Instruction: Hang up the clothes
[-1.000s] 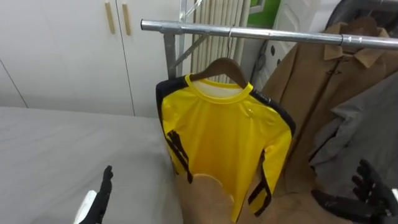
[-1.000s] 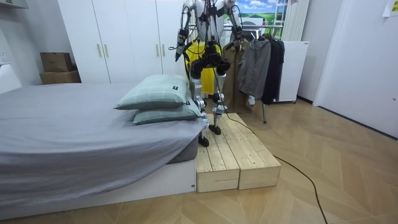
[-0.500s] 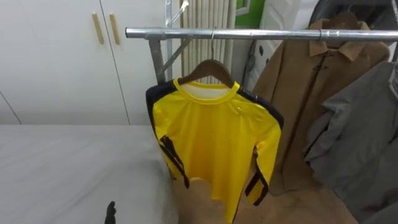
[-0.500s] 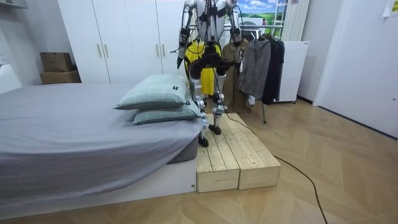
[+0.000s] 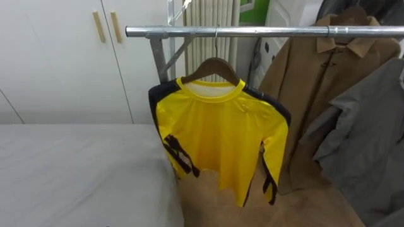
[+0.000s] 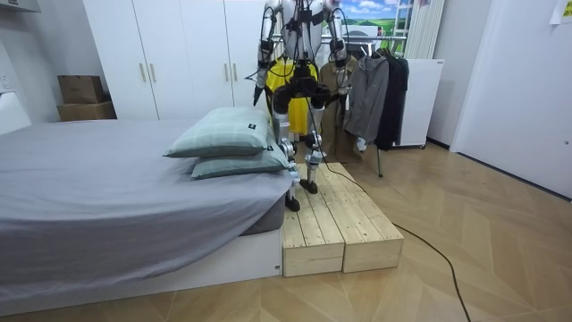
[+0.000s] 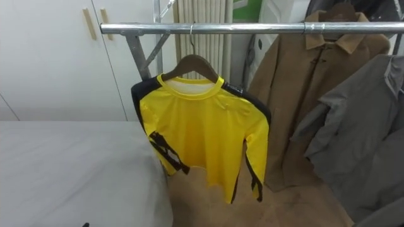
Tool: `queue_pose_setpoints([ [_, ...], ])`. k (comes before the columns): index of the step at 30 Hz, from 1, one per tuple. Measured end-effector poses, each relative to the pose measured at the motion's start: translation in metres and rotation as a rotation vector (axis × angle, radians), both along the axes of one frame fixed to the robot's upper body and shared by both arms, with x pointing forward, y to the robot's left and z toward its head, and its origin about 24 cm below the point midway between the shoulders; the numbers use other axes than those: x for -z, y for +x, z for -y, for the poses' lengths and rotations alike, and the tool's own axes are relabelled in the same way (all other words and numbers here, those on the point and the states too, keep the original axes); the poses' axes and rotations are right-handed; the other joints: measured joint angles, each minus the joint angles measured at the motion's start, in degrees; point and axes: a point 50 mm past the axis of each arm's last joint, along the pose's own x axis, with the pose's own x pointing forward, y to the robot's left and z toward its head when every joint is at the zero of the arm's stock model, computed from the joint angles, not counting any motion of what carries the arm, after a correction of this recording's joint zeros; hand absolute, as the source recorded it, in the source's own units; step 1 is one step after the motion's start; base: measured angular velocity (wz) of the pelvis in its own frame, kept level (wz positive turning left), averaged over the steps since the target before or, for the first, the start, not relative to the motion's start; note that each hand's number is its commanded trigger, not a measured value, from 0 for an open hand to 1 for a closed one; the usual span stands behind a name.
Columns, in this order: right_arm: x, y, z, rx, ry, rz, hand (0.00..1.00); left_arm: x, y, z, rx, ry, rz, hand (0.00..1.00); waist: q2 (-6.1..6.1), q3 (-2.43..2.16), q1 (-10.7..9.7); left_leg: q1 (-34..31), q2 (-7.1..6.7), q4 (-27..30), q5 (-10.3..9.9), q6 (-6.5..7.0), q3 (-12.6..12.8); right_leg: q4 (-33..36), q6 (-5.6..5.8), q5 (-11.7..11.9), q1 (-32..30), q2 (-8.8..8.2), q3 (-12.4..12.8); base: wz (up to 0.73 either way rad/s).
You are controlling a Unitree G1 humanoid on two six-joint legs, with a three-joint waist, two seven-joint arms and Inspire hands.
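A yellow shirt (image 5: 218,139) with black trim hangs on a wooden hanger (image 5: 214,65), whose hook sits over the metal rail (image 5: 265,30) of the clothes rack. The shirt hangs free, with nothing touching it. In the room view I stand upright on the wooden platform (image 6: 331,224) between the bed and the rack, facing the rack. My left hand (image 6: 256,86) and right hand (image 6: 344,87) hang low at my sides, too small there to read.
A brown coat (image 5: 322,94) and a grey jacket (image 5: 372,132) hang on the same rail to the right of the shirt. The grey bed (image 5: 76,170) lies at lower left, with pillows (image 6: 228,134) at its end. White wardrobe doors (image 5: 63,57) stand behind it.
Both hands have dropped out of the bottom of the eye view. The view has lifted and shifted a little. The shirt stays on the rail, its hem swinging slightly.
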Motion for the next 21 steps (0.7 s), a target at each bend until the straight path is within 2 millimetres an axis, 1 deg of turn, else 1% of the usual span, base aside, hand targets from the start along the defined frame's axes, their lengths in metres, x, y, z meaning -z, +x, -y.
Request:
queue_pose_setpoints([
  [4, 0.001, 0.002, -0.004, -0.033, 0.024, -0.001, 0.00, 0.000, 0.003, 0.003, 0.020, -0.022, -0.003, 0.00, -0.05, 0.05, 0.53, -0.10, 0.02, -0.01, 0.00, 0.01, -0.08, 0.00, -0.02, -0.11, -0.09, 0.01, -0.11, 0.00],
  [8, 0.001, 0.011, -0.009, -0.079, 0.054, 0.017, 0.00, 0.000, 0.003, 0.006, 0.031, -0.035, -0.006, 0.00, -0.50, 0.14, 0.77, -0.76, -0.04, 0.17, 0.01, 0.02, -0.83, 0.10, -0.01, -0.20, -0.53, -0.21, -0.49, 0.06],
  [10, 0.001, 0.013, -0.011, -0.088, 0.059, 0.023, 0.00, 0.001, 0.003, 0.008, 0.043, -0.038, -0.009, 0.00, -0.63, 0.16, 1.29, -0.97, -0.08, 0.24, 0.01, 0.03, -1.23, 0.13, 0.01, -0.25, -0.63, -0.34, -0.72, 0.09],
  [12, 0.001, 0.014, -0.013, -0.100, 0.060, 0.022, 0.00, 0.002, 0.003, 0.013, 0.065, -0.043, -0.013, 0.00, -0.72, 0.10, 1.52, -1.19, -0.18, 0.30, 0.02, 0.04, -2.12, 0.29, 0.05, -0.55, -0.60, -0.72, -1.52, 0.21],
  [14, 0.001, 0.018, -0.015, -0.119, 0.060, 0.024, 0.00, 0.003, 0.003, 0.018, 0.090, -0.048, -0.019, 0.00, -0.98, 0.14, 1.56, -1.53, -0.41, 0.74, -0.02, 0.13, -3.32, 1.32, 0.14, -1.30, -0.87, -1.17, -2.17, 0.25],
  [15, 0.001, 0.018, -0.015, -0.120, 0.058, 0.025, 0.00, 0.003, 0.003, 0.018, 0.094, -0.048, -0.019, 0.00, -1.04, 0.12, 1.57, -1.58, -0.43, 0.78, -0.03, 0.15, -3.69, 1.45, 0.17, -1.44, -0.86, -1.25, -2.35, 0.20],
  [18, 0.001, 0.020, -0.016, -0.123, 0.061, 0.030, 0.00, 0.003, 0.003, 0.018, 0.098, -0.048, -0.020, 0.00, -1.33, 0.09, 1.77, -1.61, -0.46, 0.79, -0.03, 0.15, -4.71, 2.04, 0.03, -2.19, -0.69, -1.77, -3.97, 0.20],
  [21, 0.001, 0.020, -0.017, -0.126, 0.063, 0.030, 0.00, 0.002, 0.004, 0.019, 0.103, -0.051, -0.020, 0.00, -1.32, 0.08, 1.78, -1.76, -0.46, 0.98, -0.02, 0.14, -5.63, 2.26, -0.06, -2.62, -0.64, -1.97, -4.67, 0.14],
])
